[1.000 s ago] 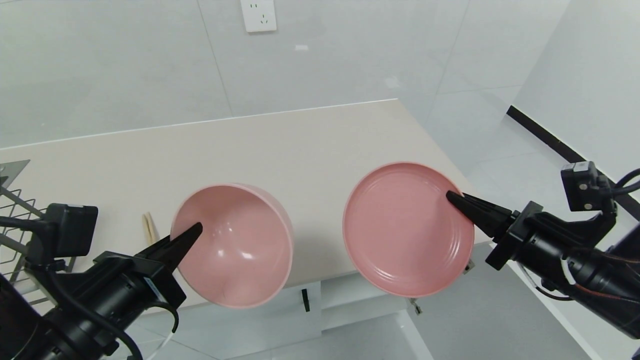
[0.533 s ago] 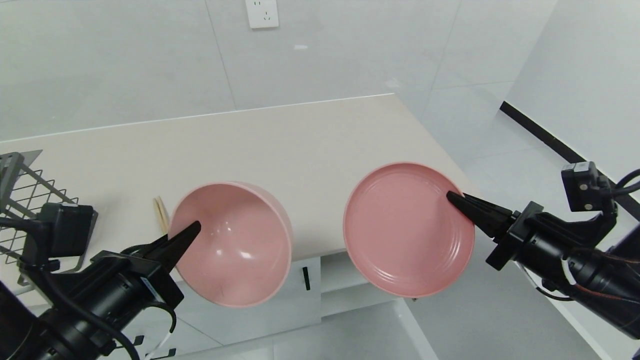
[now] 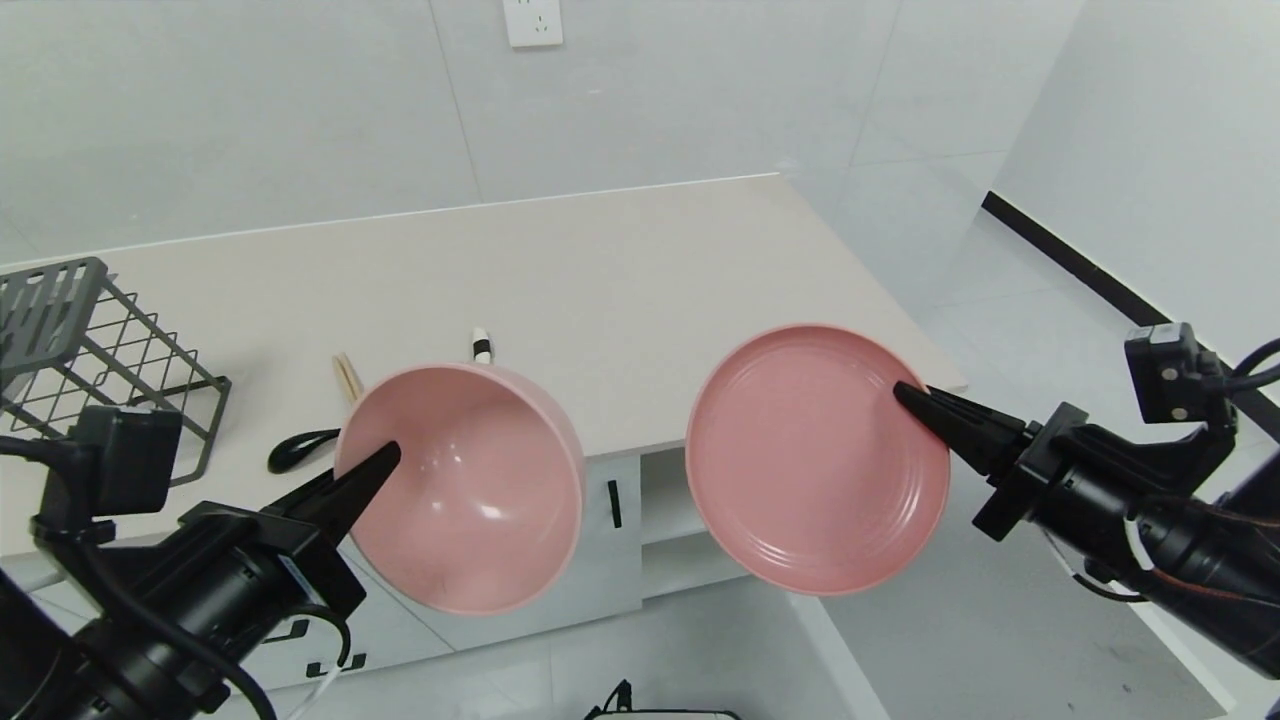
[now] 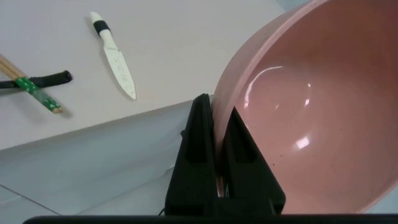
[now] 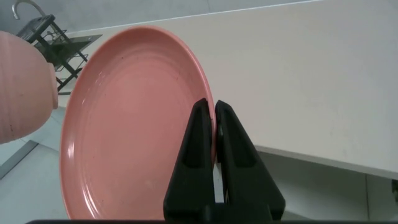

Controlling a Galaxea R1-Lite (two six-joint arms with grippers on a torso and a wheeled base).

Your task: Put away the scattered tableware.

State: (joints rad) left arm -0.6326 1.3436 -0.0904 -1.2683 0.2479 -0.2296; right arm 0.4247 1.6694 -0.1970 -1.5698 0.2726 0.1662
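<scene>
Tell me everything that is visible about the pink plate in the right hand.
The pink plate is round and shallow, with a raised rim and concentric rings inside. It looks like smooth plastic, empty and clean. It is steeply tilted, inside facing the head camera, in the air before the right end of the counter. The right hand is shut on its rim, one finger inside, one behind. Nothing else touches it.

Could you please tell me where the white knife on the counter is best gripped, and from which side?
Probably from straight above: the white knife lies flat on the countertop, so pinch across the narrow handle beside its black band, clear of the blade.
</scene>
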